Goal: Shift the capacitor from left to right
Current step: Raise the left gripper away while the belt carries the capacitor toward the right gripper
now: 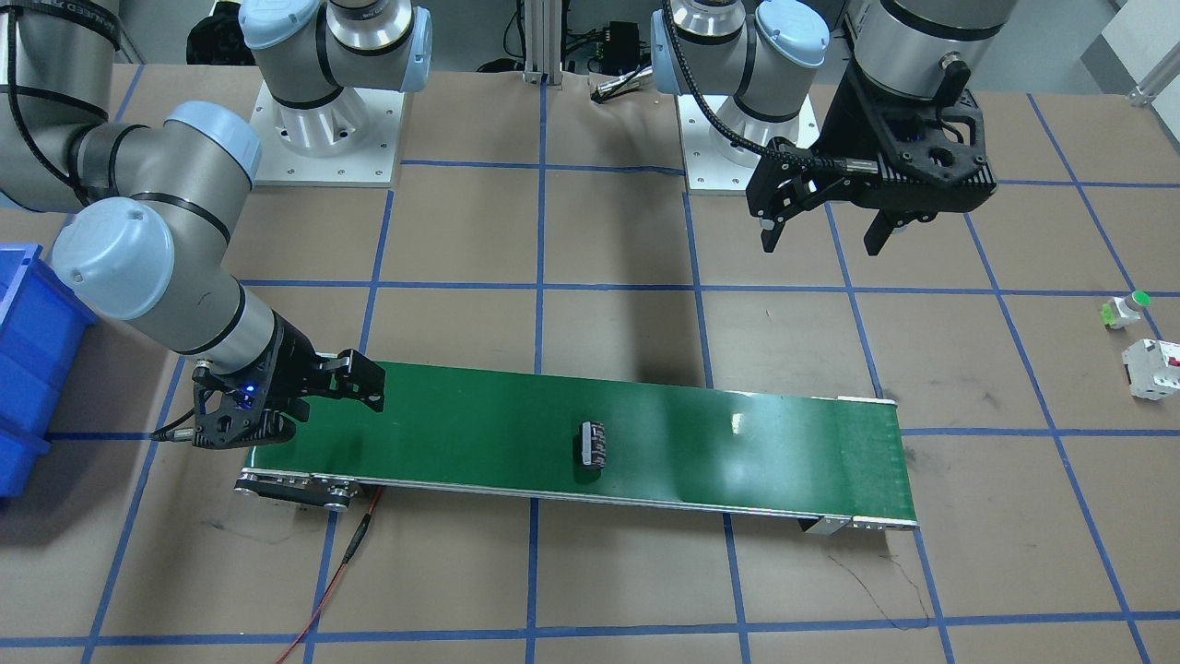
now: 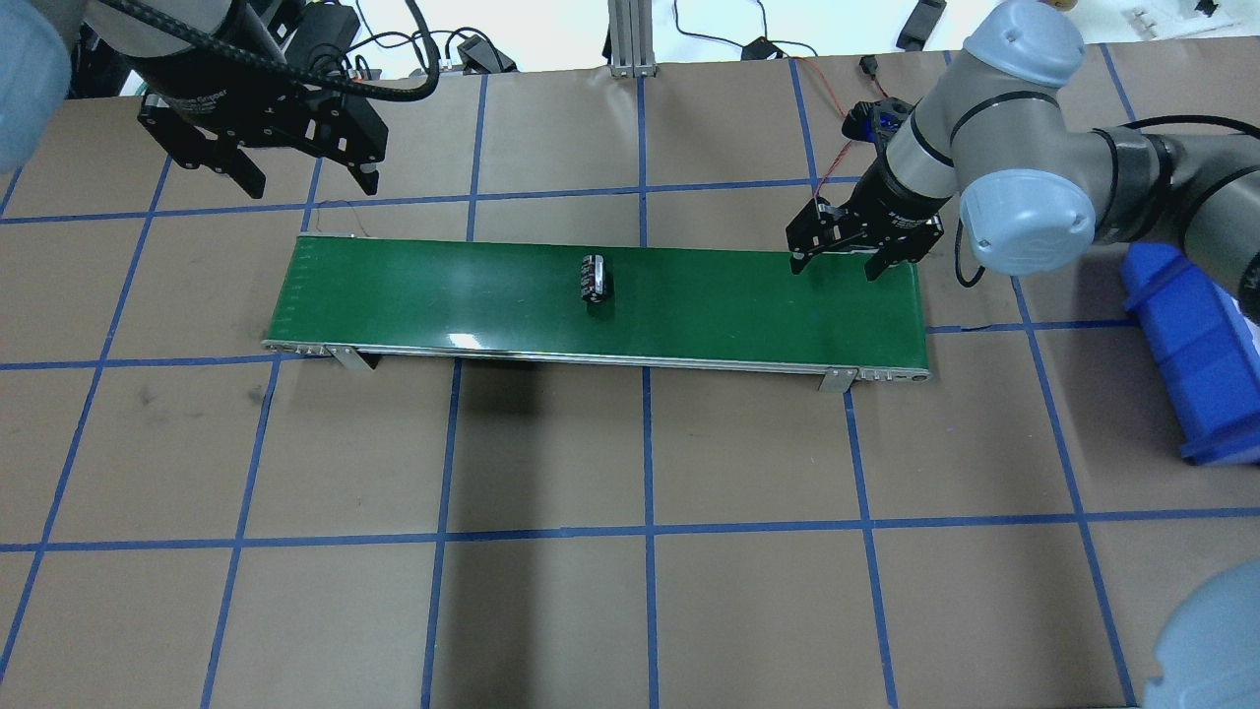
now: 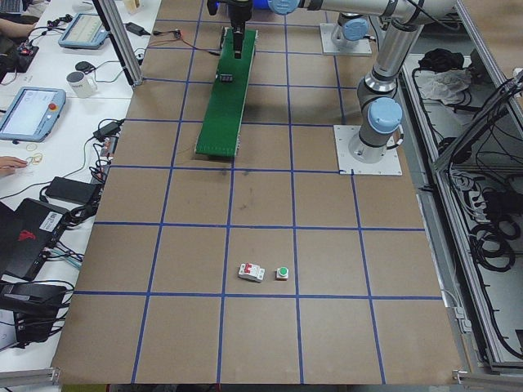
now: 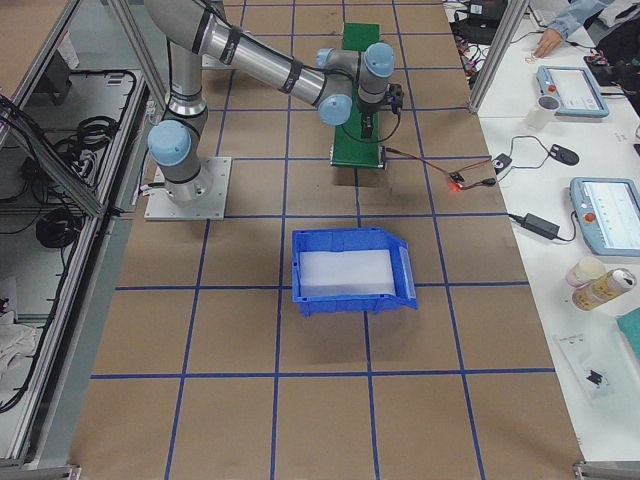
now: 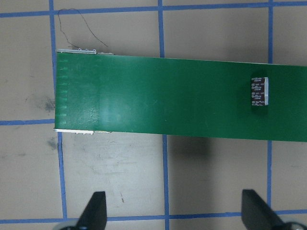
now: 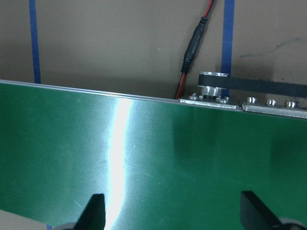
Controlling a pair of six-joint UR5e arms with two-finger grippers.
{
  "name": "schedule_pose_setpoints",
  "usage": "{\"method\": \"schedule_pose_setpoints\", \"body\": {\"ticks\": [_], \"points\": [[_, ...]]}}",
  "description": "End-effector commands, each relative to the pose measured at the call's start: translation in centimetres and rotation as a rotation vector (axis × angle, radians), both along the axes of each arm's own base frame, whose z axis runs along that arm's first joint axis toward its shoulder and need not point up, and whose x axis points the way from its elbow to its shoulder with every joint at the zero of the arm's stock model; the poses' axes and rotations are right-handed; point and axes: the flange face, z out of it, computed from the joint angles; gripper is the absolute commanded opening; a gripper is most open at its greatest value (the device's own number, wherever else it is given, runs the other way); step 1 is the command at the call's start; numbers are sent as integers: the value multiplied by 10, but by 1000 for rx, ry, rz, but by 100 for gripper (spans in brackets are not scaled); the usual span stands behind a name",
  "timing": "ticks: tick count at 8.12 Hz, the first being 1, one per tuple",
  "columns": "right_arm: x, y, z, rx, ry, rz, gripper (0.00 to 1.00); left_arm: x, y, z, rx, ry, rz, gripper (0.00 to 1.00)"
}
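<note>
capacitor [image 2: 594, 277] lies on its side on the green belt [image 2: 443, 295], about halfway along it. nothing touches it, and it's well apart from both hands. in the left wrist view you see it toward the right of the belt, its pale stripe along its right long side.

left hand [image 2: 307, 182] is raised high near the belt's left end, with its fingers spread wide and nothing between them. its wrist view looks straight down on that end of the belt, the two fingertips far apart at the bottom edge. you can't tell exactly what spot it hangs over, since the views disagree because of its height.

right hand [image 2: 834, 268] is low over the belt's right end, fingers pointing down, also spread wide and empty. its wrist view is filled by green belt close up, with a fingertip in each bottom corner and the belt's end roller and screws at upper right.

red wire [image 1: 341, 572] runs off the belt's right end across the brown surface [image 2: 591, 492], which is taped with a blue grid. blue bin [image 2: 1191, 345] sits on the surface past the belt's right end, beside the right arm. white block [image 1: 1152, 369] with a red marking and a small green-capped button [image 1: 1126, 309] sit near each other well beyond the belt's left end.
</note>
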Motion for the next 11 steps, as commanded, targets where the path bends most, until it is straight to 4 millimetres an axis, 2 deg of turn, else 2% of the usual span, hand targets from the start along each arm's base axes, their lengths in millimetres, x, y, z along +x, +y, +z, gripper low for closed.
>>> {"method": "schedule_pose_setpoints", "body": {"ticks": [1, 11], "points": [[1, 0, -1, 2, 1, -3, 100, -1, 0, -1, 2, 3, -1, 100], [4, 2, -8, 33, -13, -58, 96, -3, -3, -6, 11, 3, -1, 100]]}}
